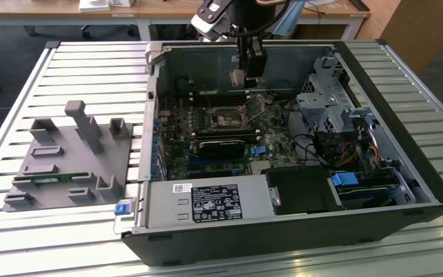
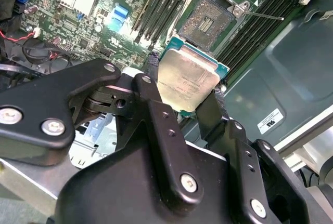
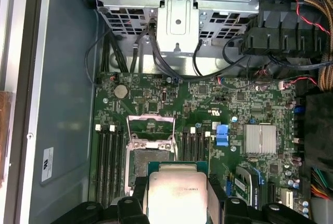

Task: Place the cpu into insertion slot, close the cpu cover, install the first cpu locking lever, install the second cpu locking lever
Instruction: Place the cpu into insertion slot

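Black two-finger gripper (image 1: 242, 81) hangs vertically from the arm in the exterior view's upper centre, clamped on the small square silvery-tan cpu (image 2: 190, 78), held above the open black socket (image 2: 208, 21); the thin silvery cpu cover (image 3: 151, 116) stands raised.

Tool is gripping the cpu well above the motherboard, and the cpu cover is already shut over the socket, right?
Not quite. The cpu cover stands open, flipped back from the bare socket, as the first wrist view shows. The rest holds: the tool grips the cpu well above the motherboard.
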`<move>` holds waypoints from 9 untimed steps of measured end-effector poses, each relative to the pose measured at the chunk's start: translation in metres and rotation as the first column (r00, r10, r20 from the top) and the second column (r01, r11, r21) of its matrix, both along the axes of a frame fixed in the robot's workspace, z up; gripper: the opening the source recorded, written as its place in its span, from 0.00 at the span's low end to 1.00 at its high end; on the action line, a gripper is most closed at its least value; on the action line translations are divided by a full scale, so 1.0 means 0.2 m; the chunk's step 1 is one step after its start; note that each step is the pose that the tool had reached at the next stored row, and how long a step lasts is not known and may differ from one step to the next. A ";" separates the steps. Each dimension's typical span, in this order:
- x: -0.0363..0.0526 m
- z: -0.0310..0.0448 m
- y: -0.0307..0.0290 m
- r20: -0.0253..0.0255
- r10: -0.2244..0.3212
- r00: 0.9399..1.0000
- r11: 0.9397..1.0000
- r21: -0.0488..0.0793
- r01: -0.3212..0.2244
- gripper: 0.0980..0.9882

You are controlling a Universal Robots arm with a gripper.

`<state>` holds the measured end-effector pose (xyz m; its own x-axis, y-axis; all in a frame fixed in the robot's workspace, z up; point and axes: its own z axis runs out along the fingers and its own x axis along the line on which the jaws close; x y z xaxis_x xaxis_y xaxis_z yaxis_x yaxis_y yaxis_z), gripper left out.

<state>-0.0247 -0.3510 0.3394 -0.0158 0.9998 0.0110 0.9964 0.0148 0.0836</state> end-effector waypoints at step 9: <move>-0.006 -0.016 0.000 0.000 0.000 1.000 1.000 0.000 0.000 0.49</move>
